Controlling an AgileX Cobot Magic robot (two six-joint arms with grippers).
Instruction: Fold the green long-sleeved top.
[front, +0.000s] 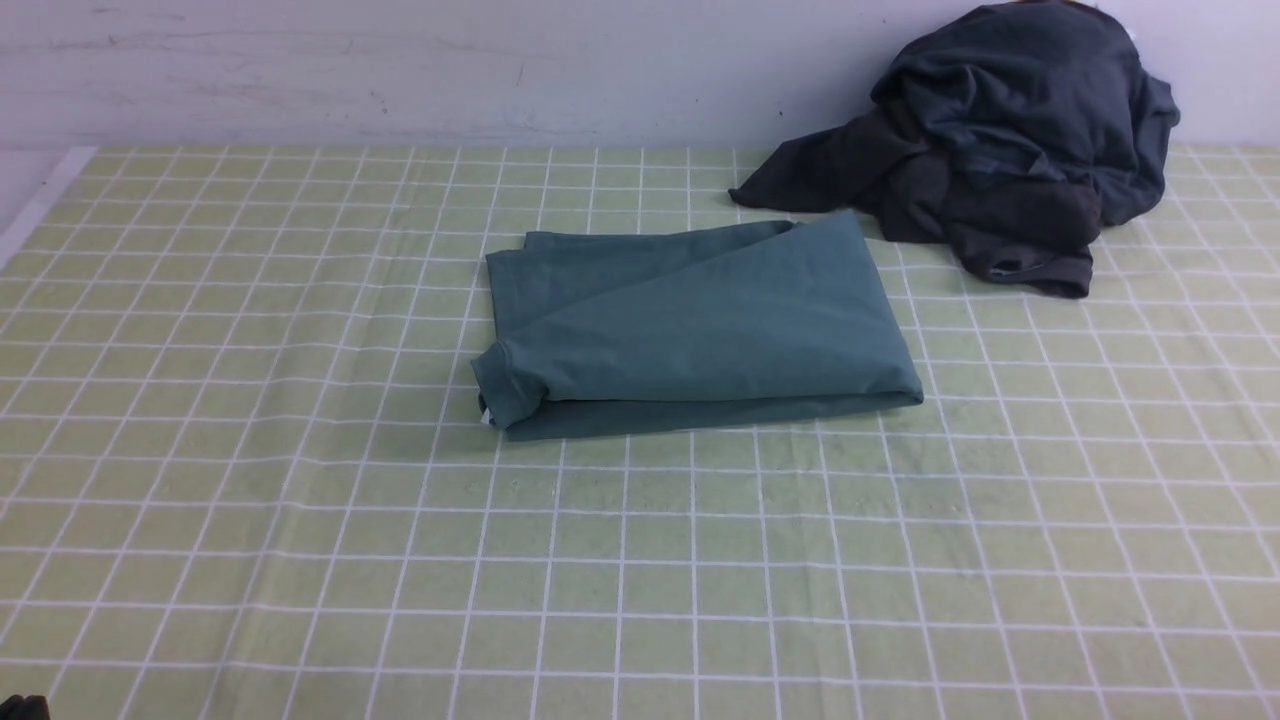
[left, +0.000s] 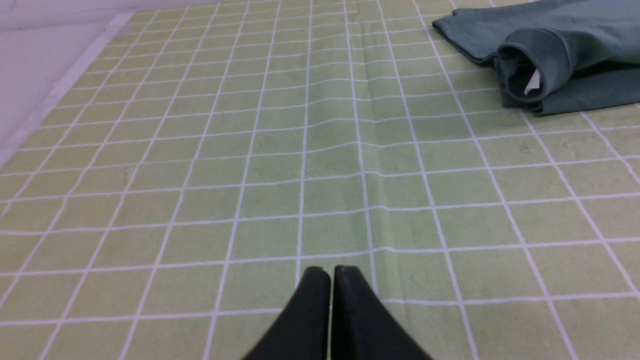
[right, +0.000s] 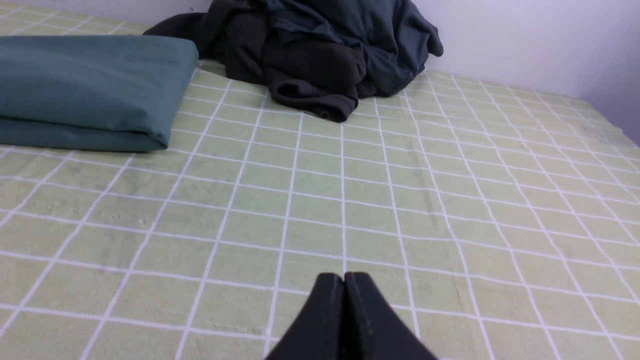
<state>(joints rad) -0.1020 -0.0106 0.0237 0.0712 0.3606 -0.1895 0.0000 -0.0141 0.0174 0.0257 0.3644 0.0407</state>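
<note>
Front view: folded teal-green cotton long-sleeved top (front: 690, 330) well ahead of left gripper (left: 330, 272) and right gripper (right: 344, 277), both pinched together, empty; white scrap (left: 533, 82) in fold, probably label.

We seem to be looking at a plain test or lab bench rather than a lived-in home. We see a flat table (front: 250, 560) covered by a light green cloth with a white grid, backed by a bare, scuffed pale wall (front: 400, 70). On it lie only laundry items: a folded green long-sleeved top (front: 690, 330) and a dark charcoal-grey clothing heap (front: 1000, 150) against the wall. We see no furniture or household clutter.
</note>
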